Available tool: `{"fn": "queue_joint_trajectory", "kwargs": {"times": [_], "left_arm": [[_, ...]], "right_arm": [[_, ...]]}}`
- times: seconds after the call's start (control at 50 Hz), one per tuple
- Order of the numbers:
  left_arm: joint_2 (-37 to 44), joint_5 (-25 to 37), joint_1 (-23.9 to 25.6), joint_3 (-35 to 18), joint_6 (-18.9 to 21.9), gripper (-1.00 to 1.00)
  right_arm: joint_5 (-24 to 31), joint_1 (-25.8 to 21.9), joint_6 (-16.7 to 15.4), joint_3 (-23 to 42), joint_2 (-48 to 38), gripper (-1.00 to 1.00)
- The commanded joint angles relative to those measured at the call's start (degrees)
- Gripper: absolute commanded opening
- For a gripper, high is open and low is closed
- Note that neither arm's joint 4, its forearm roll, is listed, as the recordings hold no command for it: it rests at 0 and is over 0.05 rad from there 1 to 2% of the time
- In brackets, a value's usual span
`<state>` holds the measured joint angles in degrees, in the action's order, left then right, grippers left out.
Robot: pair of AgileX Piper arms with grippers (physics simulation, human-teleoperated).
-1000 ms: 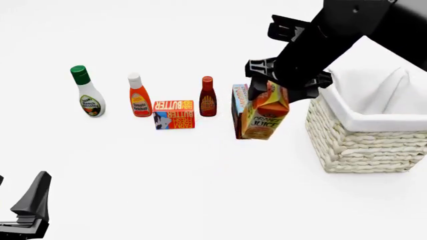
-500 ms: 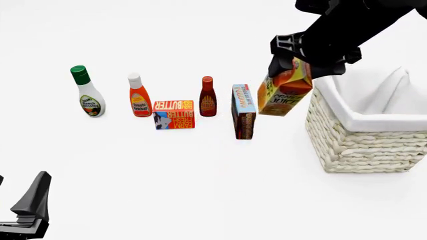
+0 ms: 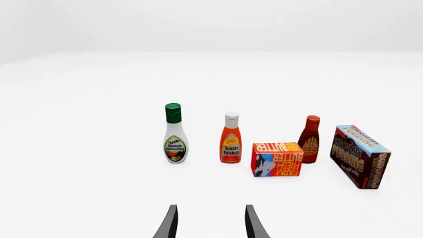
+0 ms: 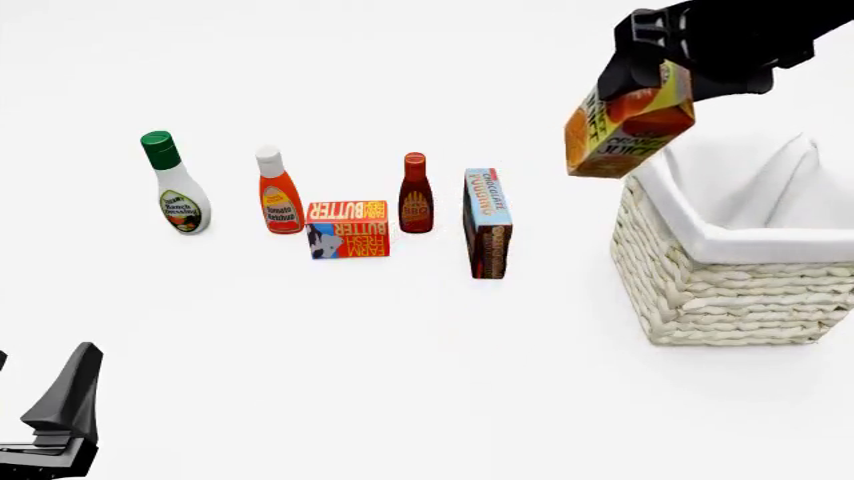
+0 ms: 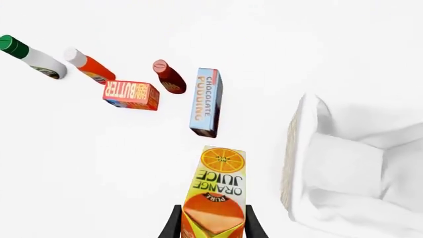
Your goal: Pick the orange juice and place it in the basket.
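Note:
My right gripper is shut on the top of the orange juice carton, which hangs tilted in the air just left of and above the basket's near-left corner. In the right wrist view the carton sits between my fingers, with "ORANGE JUICE" lettering and an orange picture. The cream wicker basket with white cloth lining stands at the right; it also shows in the right wrist view. My left gripper is open and empty, low at the near left.
On the table stand in a row a ranch dressing bottle, a ketchup bottle, a butter box, a BBQ sauce bottle and a chocolate pudding box.
My right gripper has lifted the juice carton up off the table and carried it right, from beside the pudding box to above the basket's left edge. The left arm has not moved.

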<state>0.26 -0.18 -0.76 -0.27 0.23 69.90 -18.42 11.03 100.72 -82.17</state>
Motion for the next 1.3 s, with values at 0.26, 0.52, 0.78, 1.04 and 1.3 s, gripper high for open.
{"fn": "queue_joint_trajectory", "kwargs": {"times": [0.26, 0.52, 0.78, 1.04, 1.3], "left_arm": [[0.0, 0.0, 0.0, 0.0, 0.0, 1.0], [0.0, 0.0, 0.0, 0.0, 0.0, 1.0], [0.0, 0.0, 0.0, 0.0, 0.0, 1.0], [0.0, 0.0, 0.0, 0.0, 0.0, 1.0], [-0.1, 0.0, 0.0, 0.0, 0.0, 1.0]], "right_arm": [[0.0, 3.4, -5.0, 5.2, 2.0, -1.0], [0.0, 9.0, -8.0, 3.8, 4.6, -1.0], [0.0, 11.6, -9.6, 4.4, 5.6, -1.0], [0.0, 15.9, -11.3, 2.5, 6.9, -1.0], [0.0, 18.8, -11.3, -0.4, 8.2, -1.0]]}}
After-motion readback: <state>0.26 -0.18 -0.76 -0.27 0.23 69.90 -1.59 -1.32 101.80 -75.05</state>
